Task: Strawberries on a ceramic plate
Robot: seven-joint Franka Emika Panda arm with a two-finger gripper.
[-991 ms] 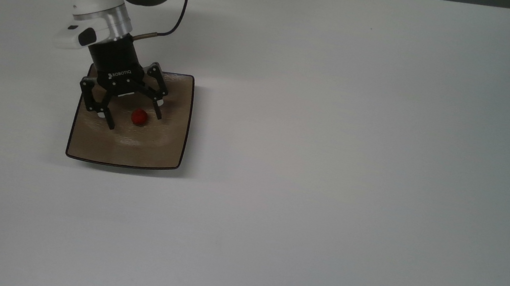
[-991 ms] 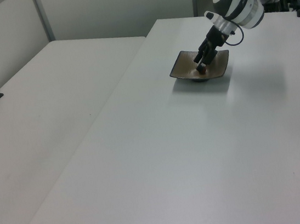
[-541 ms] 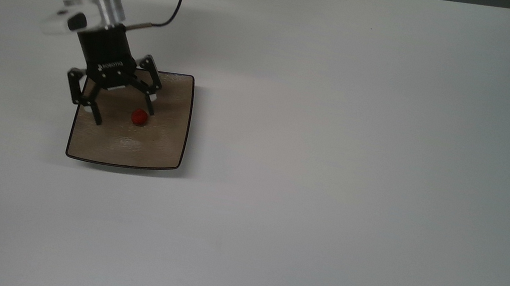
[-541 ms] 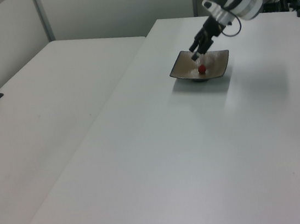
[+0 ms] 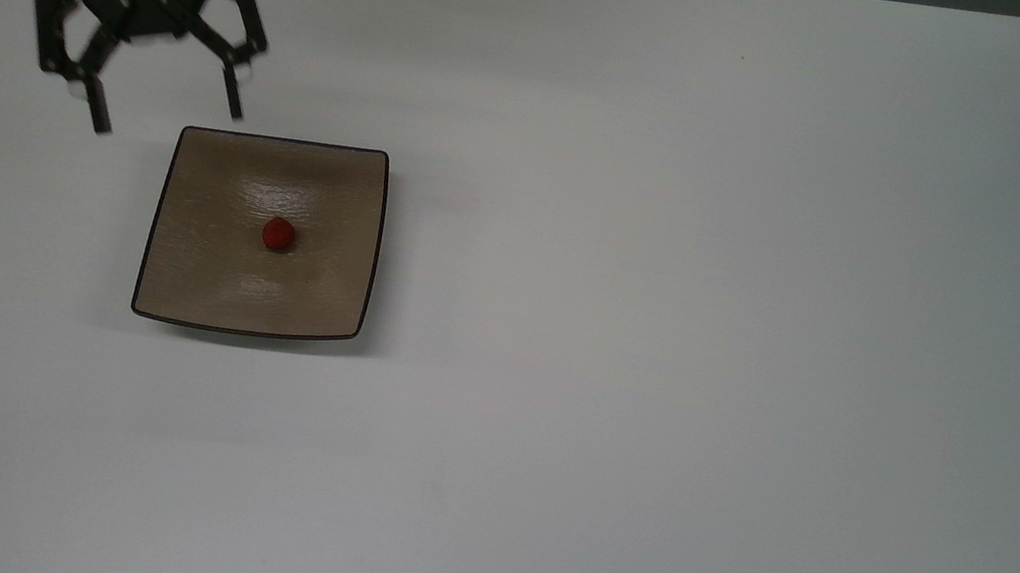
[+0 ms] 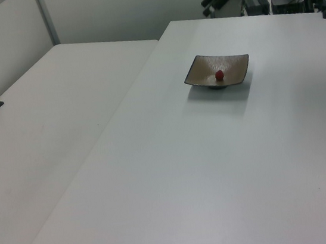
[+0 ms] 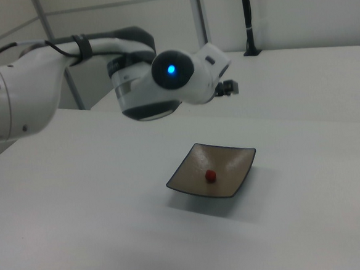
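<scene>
Black two-finger gripper (image 5: 164, 113) is spread wide, holding nothing, up above the table (image 5: 670, 300) near its far left corner in the top view, just past the ceramic plate's (image 5: 197, 280) far left corner. Tan-brown square plate sits flat on the table's left half in the top view. Strawberry (image 5: 278, 234) lies loose near the plate's middle, well apart from the fingers.

The plate (image 5: 197, 280) looked like glazed ceramic, glossy with a faintly streaked tan face. The table (image 5: 662, 350) was smooth, matt white. The arm (image 7: 35, 95) had shiny white plastic shells.
</scene>
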